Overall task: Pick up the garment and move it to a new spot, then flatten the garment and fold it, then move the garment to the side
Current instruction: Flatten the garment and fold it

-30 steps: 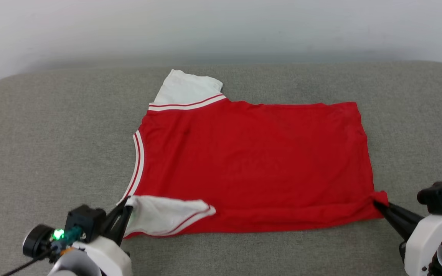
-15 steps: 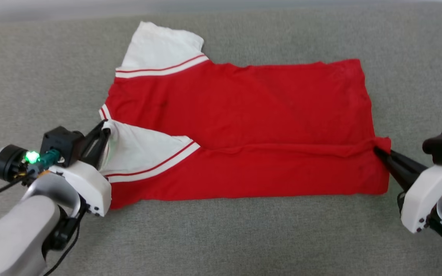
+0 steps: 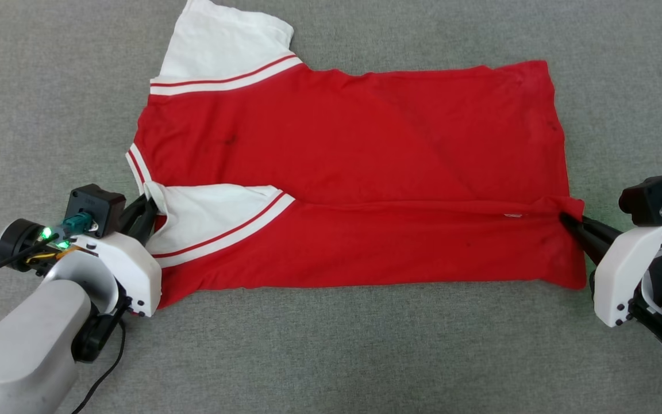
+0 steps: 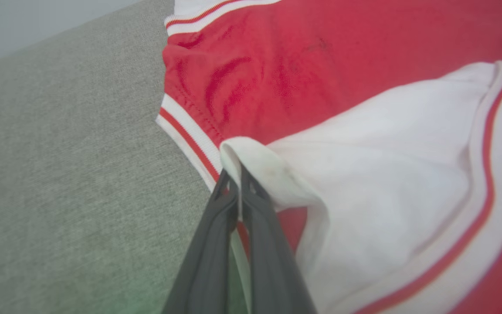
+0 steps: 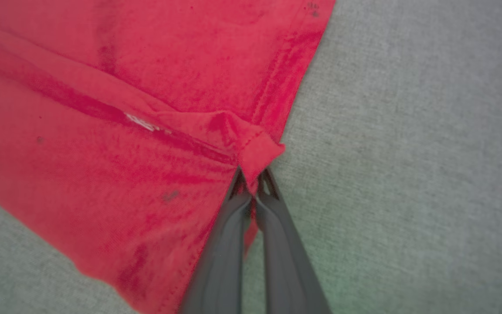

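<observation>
Both left claw (image 3: 148,202) and right claw (image 3: 564,219) pinch the garment (image 3: 365,144).

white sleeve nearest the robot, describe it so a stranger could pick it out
On the grey padded surface lies a red garment. At its near left corner a white sleeve with red-striped trim lies folded onto the red body, its tip pinched in the left tool. The other sleeve lies flat on the grey at the far edge, untouched.
</observation>
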Controlling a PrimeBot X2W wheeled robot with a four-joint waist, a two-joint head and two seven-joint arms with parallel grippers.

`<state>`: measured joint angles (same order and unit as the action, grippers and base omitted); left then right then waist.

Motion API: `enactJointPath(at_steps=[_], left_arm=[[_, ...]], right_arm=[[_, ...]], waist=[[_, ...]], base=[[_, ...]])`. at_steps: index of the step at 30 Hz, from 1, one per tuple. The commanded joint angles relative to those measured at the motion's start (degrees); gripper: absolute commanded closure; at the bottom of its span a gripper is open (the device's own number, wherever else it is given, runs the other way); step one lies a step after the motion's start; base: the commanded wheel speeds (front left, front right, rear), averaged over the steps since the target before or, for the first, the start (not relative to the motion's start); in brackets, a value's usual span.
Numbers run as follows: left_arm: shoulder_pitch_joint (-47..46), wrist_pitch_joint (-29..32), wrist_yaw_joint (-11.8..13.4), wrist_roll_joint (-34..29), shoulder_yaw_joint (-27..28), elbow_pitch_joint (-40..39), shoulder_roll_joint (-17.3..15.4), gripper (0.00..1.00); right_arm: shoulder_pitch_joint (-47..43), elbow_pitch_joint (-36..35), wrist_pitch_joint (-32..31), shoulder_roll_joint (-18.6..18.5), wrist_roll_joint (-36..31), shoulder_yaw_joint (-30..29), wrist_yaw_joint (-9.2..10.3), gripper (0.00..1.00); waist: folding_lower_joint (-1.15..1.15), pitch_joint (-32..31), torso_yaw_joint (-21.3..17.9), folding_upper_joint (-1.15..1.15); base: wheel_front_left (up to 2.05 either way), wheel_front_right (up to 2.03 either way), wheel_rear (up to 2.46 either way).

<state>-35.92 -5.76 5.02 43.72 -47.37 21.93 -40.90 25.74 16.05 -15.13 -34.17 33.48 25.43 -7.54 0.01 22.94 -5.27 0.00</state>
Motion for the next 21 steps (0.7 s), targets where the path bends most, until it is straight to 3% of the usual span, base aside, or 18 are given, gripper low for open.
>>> enactJointPath(at_steps=[1, 2, 3, 4, 9, 15, 21], left_arm=[[0.03, 0.09, -0.44, 0.18, -0.6, 1.4, 0.46, 1.0], [-0.08, -0.22, -0.52, 0.17, -0.62, 2.01, 0.84, 1.0], [-0.33, -0.68, -0.59, 0.1, -0.58, 2.53, 1.01, 0.63], [-0.75, -0.97, -0.56, -0.27, -0.59, 2.94, 1.11, 0.0], [-2.7, -1.75, -0.95, -1.13, -0.47, 2.32, 0.87, 0.0], [-6.18, 1.79, -1.32, -1.16, -0.07, -0.61, -0.98, 0.0], [-11.1, 14.56, -3.22, 0.81, -0.52, -6.97, -5.79, 0.0]], right_arm=[[0.55, 0.86, 0.34, 0.08, 0.46, 0.67, 0.1, 1.0], [0.8, 1.18, 0.54, 0.06, 0.67, 0.96, 0.1, 0.96], [1.08, 1.4, 0.98, 0.17, 0.89, 1.22, 0.1, 0.51], [1.41, 1.31, 1.6, 0.26, 0.84, 1.28, 0.1, 0.0], [0.59, -0.33, 3.04, -0.56, 0.99, 1.9, 0.1, 0.0], [-1.26, -2.68, 3.53, -1.23, 0.7, 0.94, 0.09, 0.0], [-2.61, -6.79, 2.54, -1.22, -0.44, -1.12, 0.09, 0.0]], waist=[[-0.01, -0.48, 0.15, 0.0], [-0.01, -0.87, 0.23, 0.0], [-0.01, -1.32, 0.28, 0.0], [-0.01, -1.93, 0.36, 0.0], [-0.01, -5.34, 0.98, 0.0], [-0.01, -8.13, 1.85, 0.0], [-0.01, -9.68, 2.17, 0.0]], base=[[0.0, 0.0, 0.0], [0.0, 0.0, 0.0], [0.0, 0.0, 0.0], [0.0, 0.0, 0.0], [0.0, 0.0, 0.0], [0.0, 0.0, 0.0], [0.0, 0.0, 0.0]])
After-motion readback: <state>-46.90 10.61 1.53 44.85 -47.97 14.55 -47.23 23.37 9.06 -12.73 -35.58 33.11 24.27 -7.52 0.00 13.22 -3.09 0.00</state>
